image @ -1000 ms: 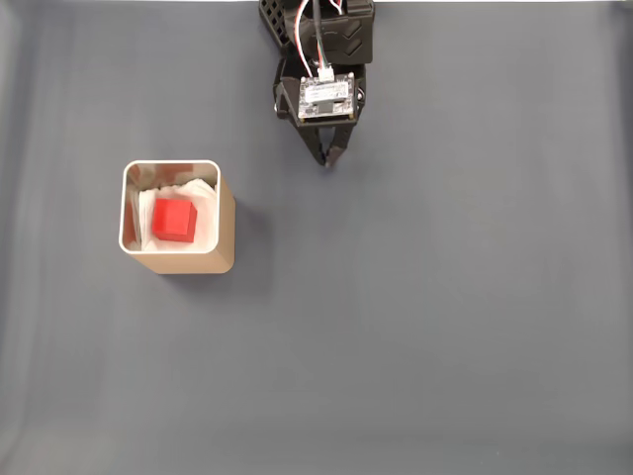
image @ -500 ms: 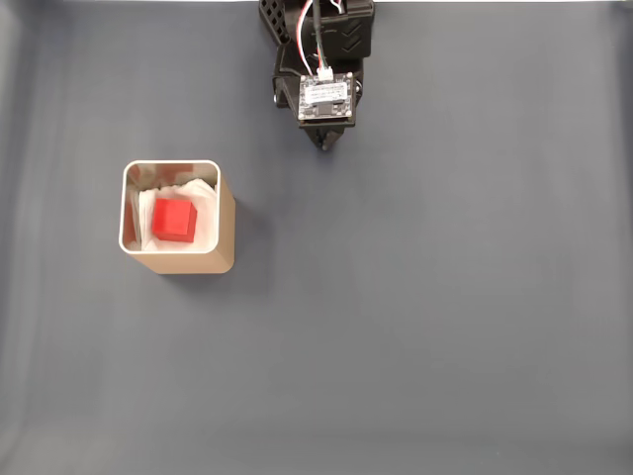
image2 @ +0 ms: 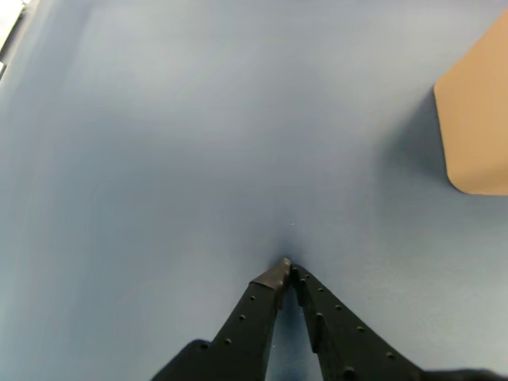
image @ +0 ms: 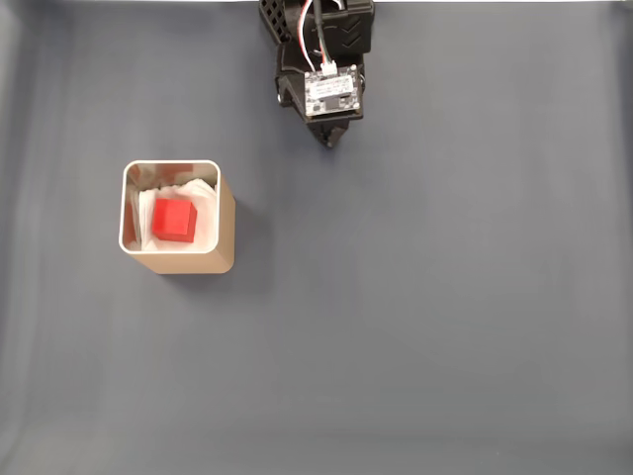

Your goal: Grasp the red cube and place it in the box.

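The red cube (image: 174,220) lies inside the tan box (image: 226,223) on its white lining, at the left of the fixed view. My gripper (image: 329,141) is folded back near the arm's base at the top centre, far from the box and to its upper right. In the wrist view the gripper (image2: 289,268) is shut, its black fingertips meeting with nothing between them, over the bare grey mat. A tan wall of the box (image2: 480,119) shows at the right edge of the wrist view.
A grey-blue mat (image: 425,317) covers the whole table. The arm's black base (image: 316,25) stands at the top centre edge.
The gripper has pulled back toward the arm's base and its fingers have closed. The cube and box have not moved.
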